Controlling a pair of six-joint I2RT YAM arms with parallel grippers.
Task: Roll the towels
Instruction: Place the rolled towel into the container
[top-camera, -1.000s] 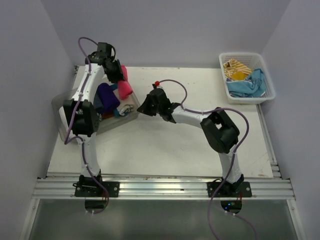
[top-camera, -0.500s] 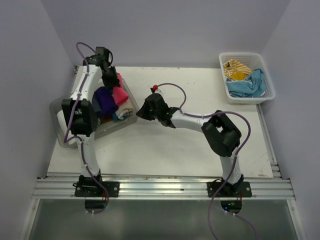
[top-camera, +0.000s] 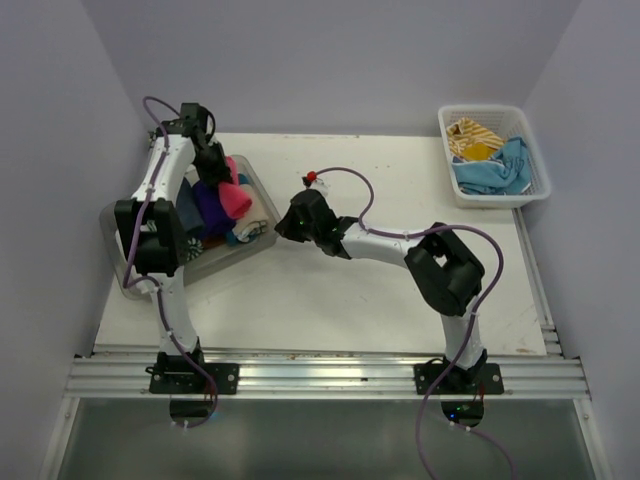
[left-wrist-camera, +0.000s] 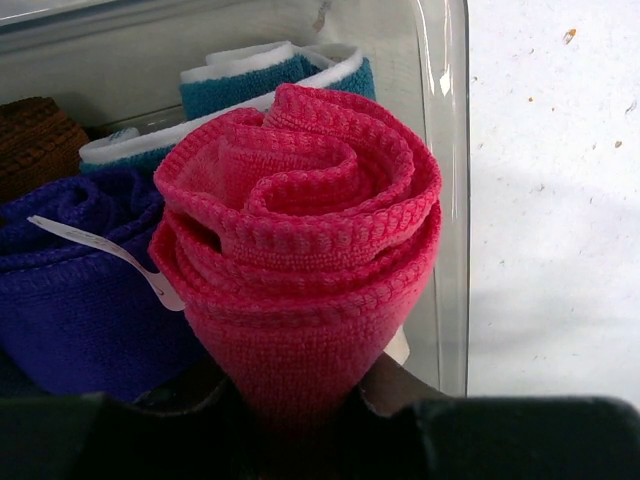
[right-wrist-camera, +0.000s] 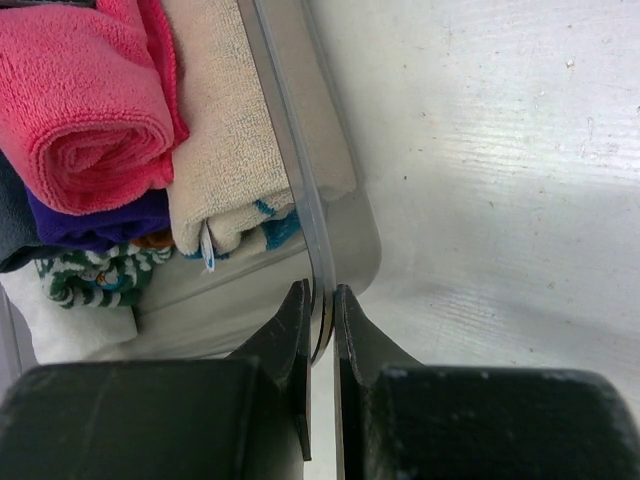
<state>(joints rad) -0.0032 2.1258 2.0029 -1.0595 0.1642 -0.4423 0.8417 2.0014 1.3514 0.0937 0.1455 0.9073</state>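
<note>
While right gripper (right-wrist-camera: 322, 318) pinches rim of clear tray (right-wrist-camera: 283, 120) at left edge of table (top-camera: 400, 290), left gripper (left-wrist-camera: 300, 400) clamps rolled pink towel (left-wrist-camera: 300, 220) beside tray wall.

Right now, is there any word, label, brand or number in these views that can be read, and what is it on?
None can be read.
The white tag lying on the purple towel, left wrist view: no legible print.
The small tag at the beige towel edge, right wrist view: too small to read.
The light blue towel in the white basket, top view: any lettering too small to tell.
</note>
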